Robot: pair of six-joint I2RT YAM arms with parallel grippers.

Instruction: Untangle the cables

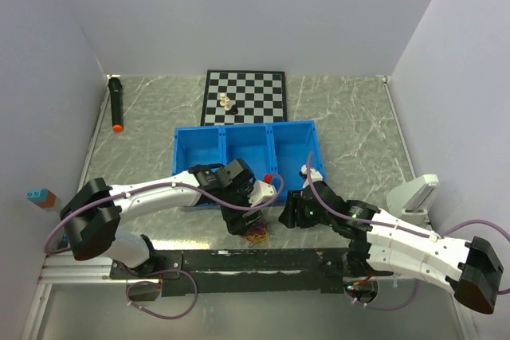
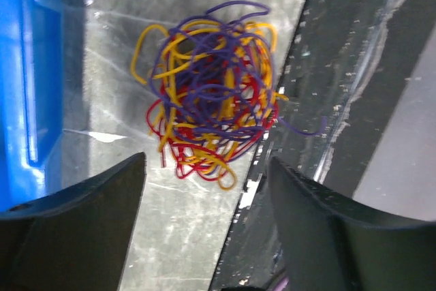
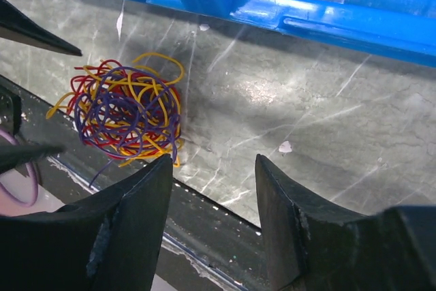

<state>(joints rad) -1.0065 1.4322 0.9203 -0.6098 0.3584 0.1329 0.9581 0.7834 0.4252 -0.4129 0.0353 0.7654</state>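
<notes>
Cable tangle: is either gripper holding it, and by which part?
Nothing is held. The left gripper and right gripper are both open, and the cable tangle lies free on the table ahead of them.

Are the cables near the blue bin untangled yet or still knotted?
Knotted. The yellow, red and purple cables sit in one ball on the table; left gripper and right gripper are open, neither holding it.

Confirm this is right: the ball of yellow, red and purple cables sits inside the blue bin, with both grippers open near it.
Wrong in one respect: the ball of cables lies on the table outside the blue bin, as the left wrist view shows. The left gripper and right gripper are indeed open near it.
</notes>
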